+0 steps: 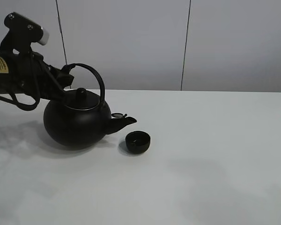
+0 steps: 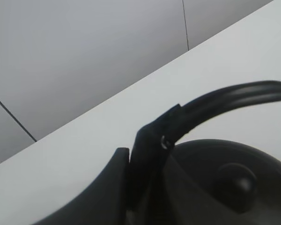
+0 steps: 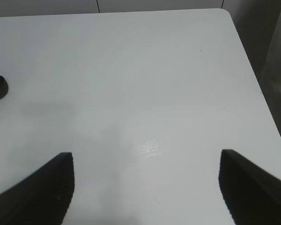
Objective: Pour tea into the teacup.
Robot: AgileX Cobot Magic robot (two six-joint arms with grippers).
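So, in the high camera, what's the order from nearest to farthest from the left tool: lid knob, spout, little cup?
1. Lid knob, just below the left tool, which grips the handle.
2. Spout, on the kettle's right.
3. Teacup, on the table past the spout.

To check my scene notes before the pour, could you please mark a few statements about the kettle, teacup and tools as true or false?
1. The left tool is shut on the kettle's handle. True.
2. The teacup lies tipped over. False: it stands upright on the table.
3. The right tool holds the teacup. False: it is open and empty.
4. The kettle's lid is on. True.
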